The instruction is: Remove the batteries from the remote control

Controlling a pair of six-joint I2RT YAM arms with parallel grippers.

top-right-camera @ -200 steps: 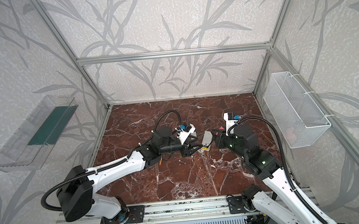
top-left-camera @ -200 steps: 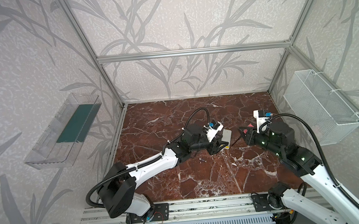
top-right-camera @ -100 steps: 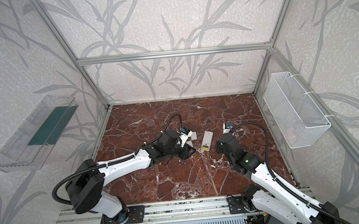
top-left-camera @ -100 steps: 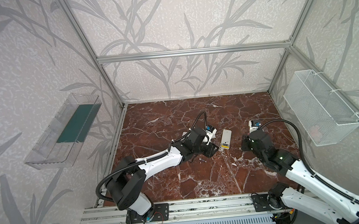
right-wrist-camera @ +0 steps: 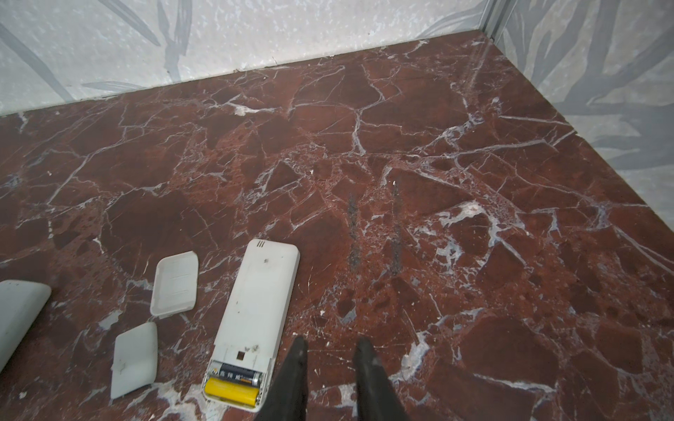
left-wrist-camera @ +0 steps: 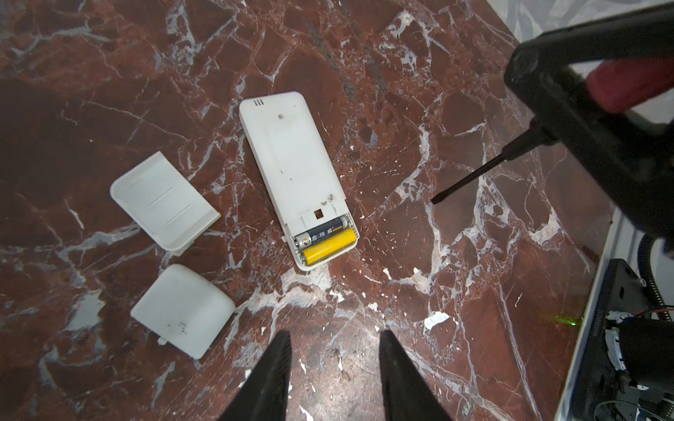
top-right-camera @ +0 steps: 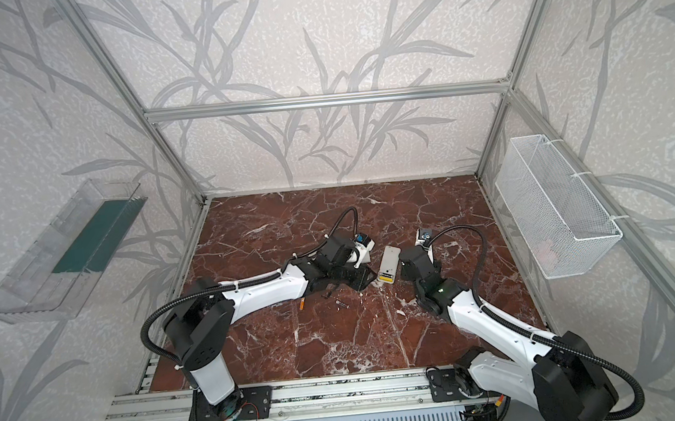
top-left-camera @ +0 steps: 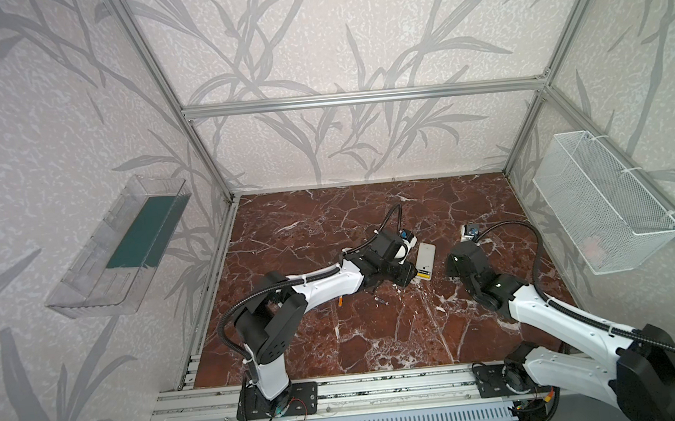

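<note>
Remote control (left-wrist-camera: 291, 164) was found lying back-up on the desk (left-wrist-camera: 419, 73), with its battery bay uncovered at one short end. Two batteries were seated side by side in that bay: a dark battery (left-wrist-camera: 322, 233) on the inner side and a yellow battery (left-wrist-camera: 330, 247) against the end wall. An orange battery (top-left-camera: 340, 301) was seen loose on the desk in both top views, well apart from the remote control, off its bay end and toward the left arm's side. A ridged white cover (left-wrist-camera: 164, 204) and a plain white cover (left-wrist-camera: 182, 310) were noted beside one long edge of the remote control, neither touching it.

Left gripper (left-wrist-camera: 336, 333) was positioned just off the bay end of the remote control. Its fingers (left-wrist-camera: 277, 371) were apart, with nothing between them.

Right gripper (right-wrist-camera: 331, 342) was held near the bay end, on the long edge away from the ridged white cover. It was clamped on the reddish handle of a screwdriver (left-wrist-camera: 510, 152). The tip was pointed toward that long edge, apart from the remote control. Contact of the tip with the desk could not be told.
</note>
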